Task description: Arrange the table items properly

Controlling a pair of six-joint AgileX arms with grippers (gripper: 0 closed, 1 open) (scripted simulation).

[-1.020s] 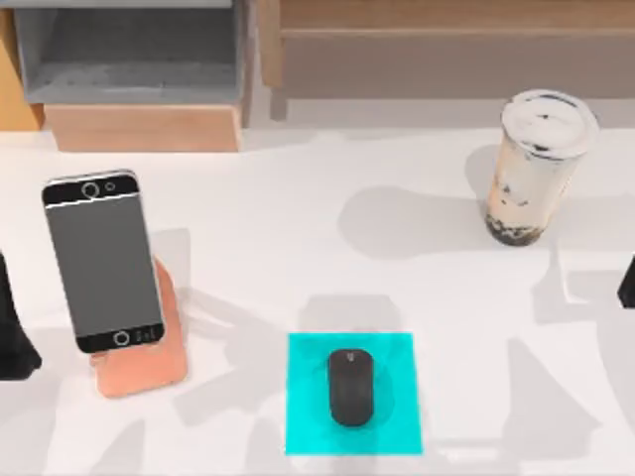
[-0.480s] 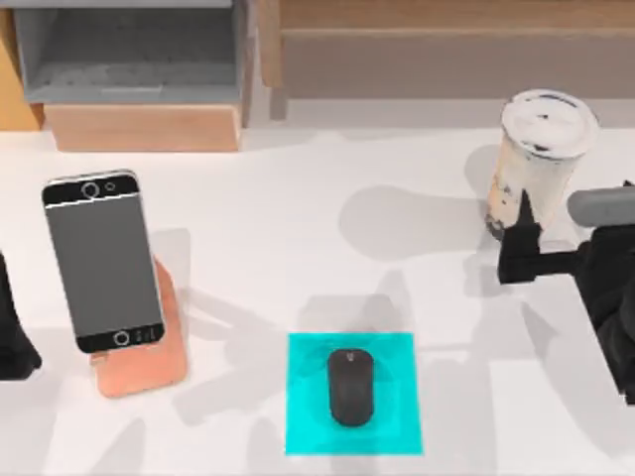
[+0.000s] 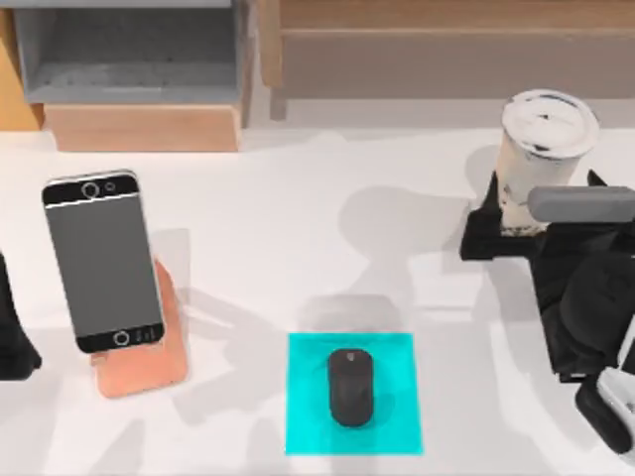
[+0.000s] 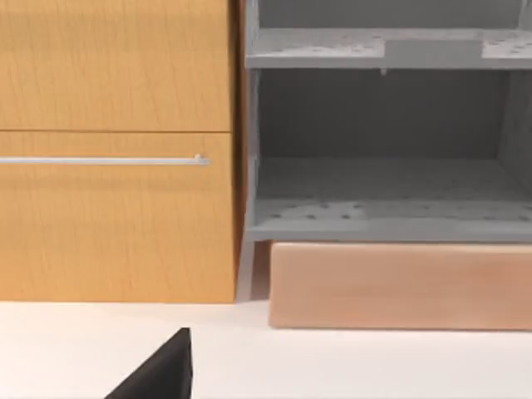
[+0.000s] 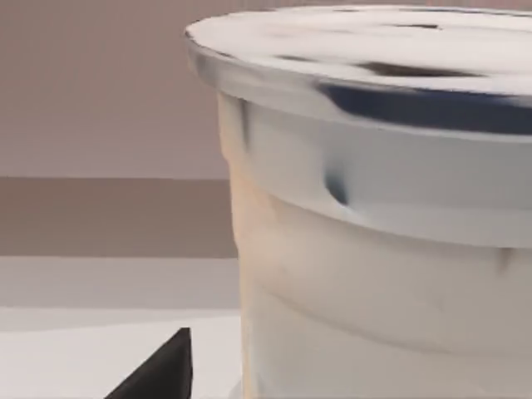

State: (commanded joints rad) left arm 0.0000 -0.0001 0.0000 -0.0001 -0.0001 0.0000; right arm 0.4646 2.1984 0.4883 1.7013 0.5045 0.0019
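A clear cup of milky tea (image 3: 549,124) stands upright at the table's back right. My right gripper (image 3: 541,213) is open around its lower body, one finger on each side. Up close in the right wrist view, the cup (image 5: 374,249) has a gap between it and a black fingertip (image 5: 162,374). The black mouse (image 3: 351,387) lies on a cyan mat (image 3: 308,436) at front centre. At the left, the black smartphone (image 3: 103,260) leans on a rose-gold stand (image 3: 159,367). My left gripper (image 3: 10,337) is parked at the left edge, open.
A wooden shelf unit with a grey open compartment (image 3: 139,69) runs along the back edge; the left wrist view faces its shelf (image 4: 382,191) and a wooden drawer front (image 4: 116,166). The white tabletop (image 3: 298,228) is bare between phone and cup.
My right arm came in from the right edge and moved back and left, bringing its open fingers around the cup. The cup, mouse, phone and left arm have not moved.
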